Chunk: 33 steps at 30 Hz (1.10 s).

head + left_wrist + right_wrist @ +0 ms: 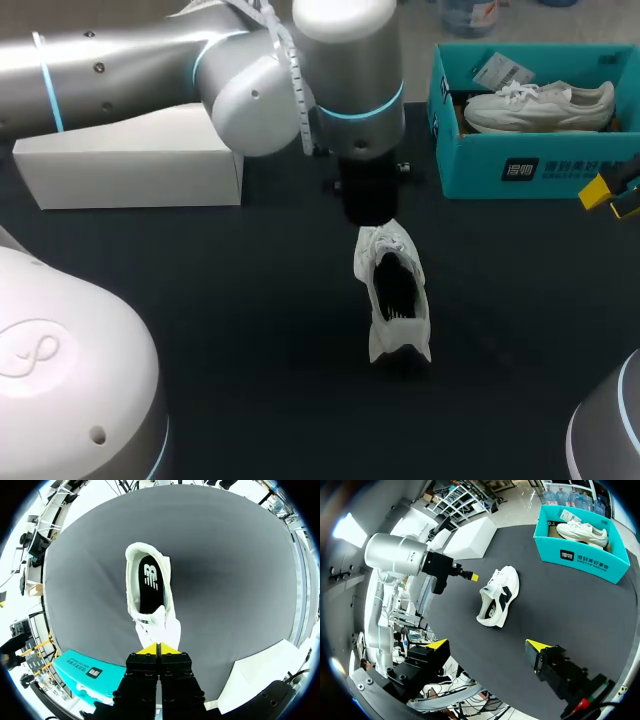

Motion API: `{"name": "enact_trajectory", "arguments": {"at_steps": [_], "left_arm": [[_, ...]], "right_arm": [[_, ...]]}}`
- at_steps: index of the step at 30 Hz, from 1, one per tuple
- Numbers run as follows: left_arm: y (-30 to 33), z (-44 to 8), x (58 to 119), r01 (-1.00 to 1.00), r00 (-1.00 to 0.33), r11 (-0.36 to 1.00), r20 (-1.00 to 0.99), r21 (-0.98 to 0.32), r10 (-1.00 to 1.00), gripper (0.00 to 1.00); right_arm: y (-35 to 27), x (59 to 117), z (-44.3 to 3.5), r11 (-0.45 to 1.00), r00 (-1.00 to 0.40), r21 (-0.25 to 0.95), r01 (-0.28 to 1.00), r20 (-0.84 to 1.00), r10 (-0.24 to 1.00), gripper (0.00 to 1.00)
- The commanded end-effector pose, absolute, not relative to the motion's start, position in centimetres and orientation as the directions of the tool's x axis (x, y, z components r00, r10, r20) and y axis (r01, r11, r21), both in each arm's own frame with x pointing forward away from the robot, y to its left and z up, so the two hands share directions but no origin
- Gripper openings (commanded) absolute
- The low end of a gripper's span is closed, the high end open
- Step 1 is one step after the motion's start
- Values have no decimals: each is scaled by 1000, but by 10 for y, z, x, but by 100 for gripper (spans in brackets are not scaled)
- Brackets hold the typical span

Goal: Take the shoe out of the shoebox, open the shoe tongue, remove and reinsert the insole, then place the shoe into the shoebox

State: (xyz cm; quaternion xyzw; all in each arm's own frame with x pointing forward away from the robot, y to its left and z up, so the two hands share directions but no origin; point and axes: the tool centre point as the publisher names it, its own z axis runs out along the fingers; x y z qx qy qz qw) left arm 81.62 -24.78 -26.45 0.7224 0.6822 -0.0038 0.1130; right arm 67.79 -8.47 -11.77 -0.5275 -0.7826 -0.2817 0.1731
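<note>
My left arm [150, 70] extends across the black bench [250, 330] to its middle, wrist pointing straight down. The teal shoebox [520, 170] sits at the far right with a second shoe [540, 105] inside. The white shoe [393, 290] rests mid-bench, outside the box, dark insole [150, 582] exposed. The left hand [157, 649] hovers near one end of it, fingertips pressed together, holding nothing. The right hand [487, 645] is spread wide and empty, well apart from the shoe.

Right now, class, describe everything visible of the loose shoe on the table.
The shoe is a white sneaker with dark side panels, and a black insole shows in its open mouth. It rests on the dark table, outside the teal box. The left gripper hangs shut over its laced front.
</note>
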Motion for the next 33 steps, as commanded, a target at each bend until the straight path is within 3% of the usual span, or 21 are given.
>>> {"name": "enact_trajectory", "arguments": {"at_steps": [1, 20, 33], "left_arm": [[-247, -275, 816, 986, 64, -38, -157, 162, 985, 0], [-243, -321, 796, 992, 56, -44, -104, 119, 993, 0], [-254, -300, 817, 983, 46, -20, -139, 184, 989, 0]], "right_arm": [[-84, 679, -118, 286, -383, 256, 923, 568, 729, 100], [-84, 679, -118, 286, -383, 256, 923, 568, 729, 100], [-84, 679, -118, 286, -383, 256, 923, 568, 729, 100]]}}
